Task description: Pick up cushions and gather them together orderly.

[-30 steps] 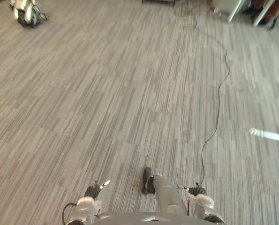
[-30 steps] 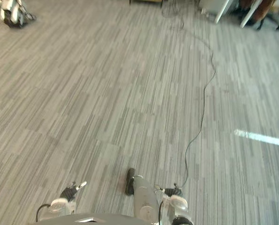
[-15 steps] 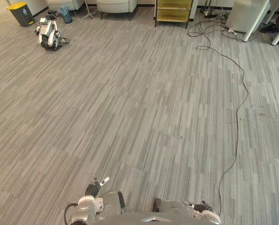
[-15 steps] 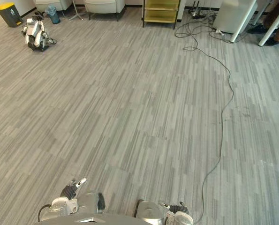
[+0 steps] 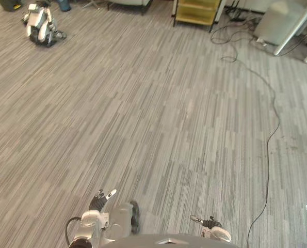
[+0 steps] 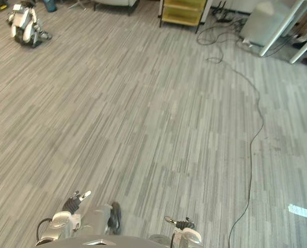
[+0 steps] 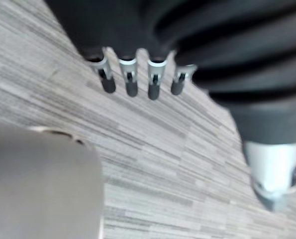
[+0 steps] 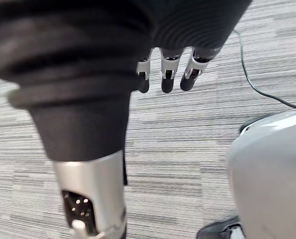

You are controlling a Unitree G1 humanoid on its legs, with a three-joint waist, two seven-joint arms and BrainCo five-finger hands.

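My left hand (image 5: pixel 102 198) hangs low at my left side over the grey striped carpet (image 5: pixel 158 113). In the left wrist view its fingers (image 7: pixel 131 82) are straight, the thumb (image 7: pixel 273 174) is apart from them, and it holds nothing. My right hand (image 5: pixel 205 223) hangs low at my right side. In the right wrist view its fingers (image 8: pixel 167 74) are straight above the carpet, with nothing in them.
A small white and black robot (image 5: pixel 39 25) sits on the floor at the far left. A yellow shelf cart (image 5: pixel 197 11) stands at the back, with white table legs (image 5: pixel 292 36) to its right. A pale chair base (image 5: pixel 130 2) shows at the far edge.
The camera has moved: the far end of the room came into view a second ago, then slid slightly upward. Both hands stay low at my sides.
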